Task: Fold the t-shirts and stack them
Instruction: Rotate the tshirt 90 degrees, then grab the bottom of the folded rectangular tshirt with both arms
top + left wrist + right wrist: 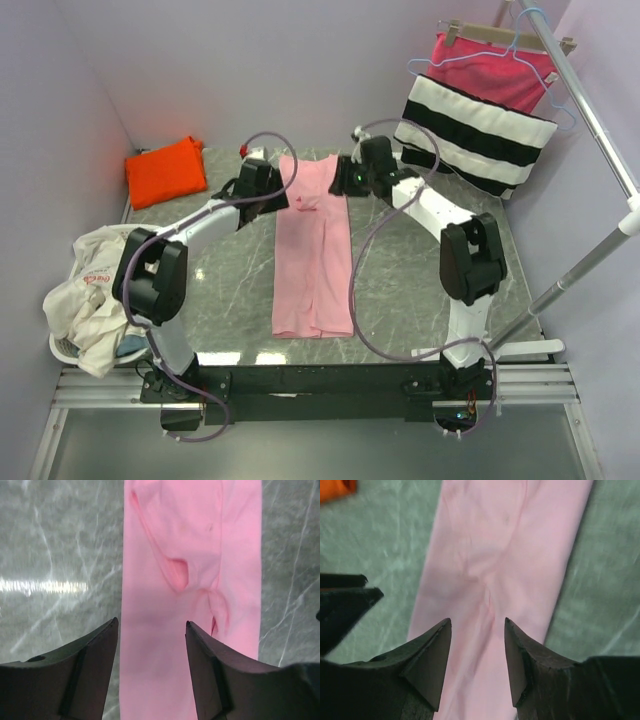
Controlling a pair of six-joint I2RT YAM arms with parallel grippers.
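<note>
Midway: pink t-shirt is awaiting its crosswise fold.
Parted and empty, left tool and right tool are hovering, the shirt lying just beneath them; pinching its end is probably coming next.

From above, the left claw and right claw are at the two long sides of the pink t-shirt. In both wrist views its length runs off the frame. The blurred right wrist view crops the orange t-shirt at the corner.
</note>
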